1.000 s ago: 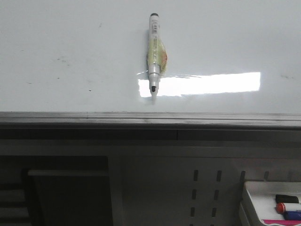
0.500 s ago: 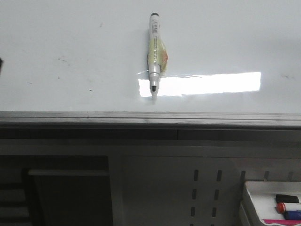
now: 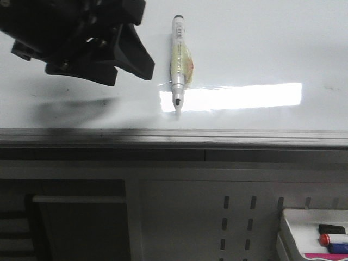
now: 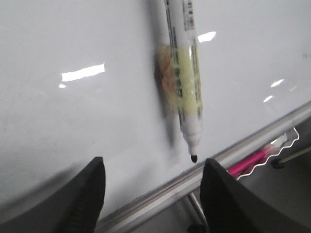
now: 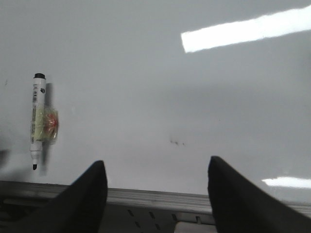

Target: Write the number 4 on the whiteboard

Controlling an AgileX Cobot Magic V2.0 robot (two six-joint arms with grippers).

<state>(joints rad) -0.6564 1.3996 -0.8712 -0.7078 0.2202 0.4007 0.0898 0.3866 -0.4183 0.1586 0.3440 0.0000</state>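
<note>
Hovering open-jawed just beside the uncapped marker (image 3: 178, 62), the left gripper (image 4: 150, 194) looks lined up to grab it off the unmarked whiteboard (image 3: 261, 43), while the right gripper (image 5: 155, 194) hangs open, empty.

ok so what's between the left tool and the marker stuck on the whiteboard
Nothing: in the front view only bare whiteboard separates the left tool from the marker. The left wrist view shows its tip between the open fingers.

One uncapped marker (image 3: 179, 60) sticks to the whiteboard (image 3: 261, 49); below the whiteboard, one tray (image 3: 296, 231) holds four markers (partly cropped).
</note>
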